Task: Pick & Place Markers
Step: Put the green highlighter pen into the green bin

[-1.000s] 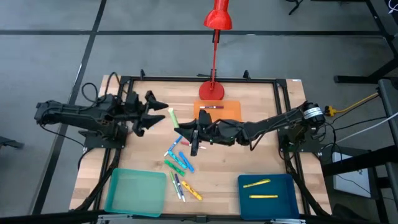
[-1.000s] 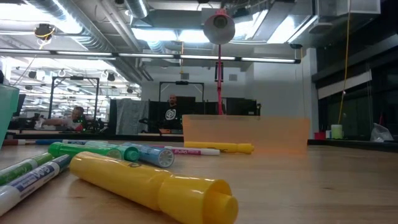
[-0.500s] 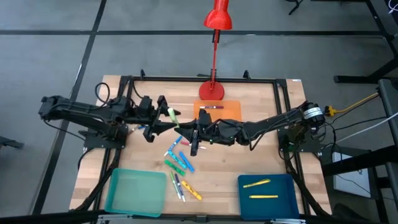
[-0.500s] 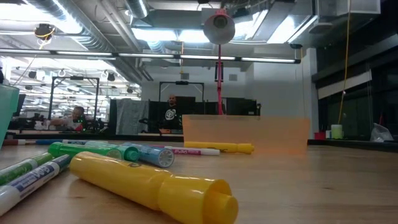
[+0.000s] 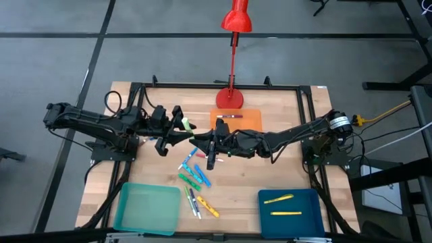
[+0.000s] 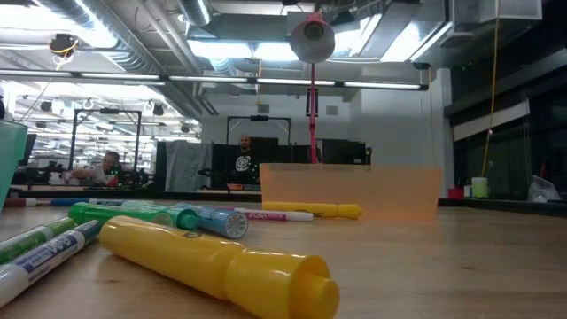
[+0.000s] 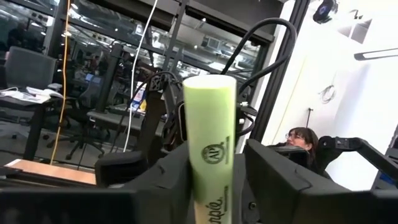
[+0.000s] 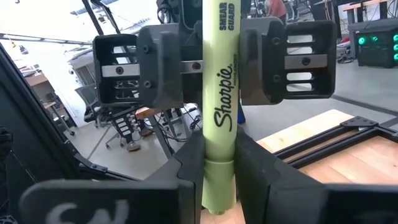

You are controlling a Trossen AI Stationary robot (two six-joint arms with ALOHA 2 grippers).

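A pale green marker [image 5: 186,125] stands steeply between both grippers, above the middle of the table. My left gripper [image 5: 180,127] reaches in from the table's left and is closing on it. My right gripper [image 5: 196,138] comes from the right and is shut on it. The right wrist view shows the marker [image 8: 217,112] with my left gripper [image 8: 219,56] facing the camera. Several other markers [image 5: 193,173] lie loose on the wood, and the low view shows a yellow one [image 6: 221,266] close up. Two yellow markers [image 5: 278,198] lie in the blue tray [image 5: 307,223]. My left gripper is closing on the marker's printed barrel [image 8: 221,46] between its two fingers [image 8: 168,62], coming roughly level from the table's left, fingers across it. The marker is clear of the table; its upper end [image 7: 209,93] sticks out free. My right gripper pinches the marker's lower part [image 8: 219,163], by the cap joint, between its two fingers [image 8: 186,177]. It comes from the table's right, fingers across the marker, below my left gripper.
An orange tray [image 5: 247,123] with one marker [image 5: 229,116] sits just behind the grippers, by the red lamp's base [image 5: 230,99]. A teal tray [image 5: 147,208] lies at the near left. Loose markers lie on the wood between the two near trays.
My left gripper has moved toward the table's right, up to the marker that my right gripper holds up, and its fingers now stand on either side of the barrel. My right gripper and the marker have kept their place.
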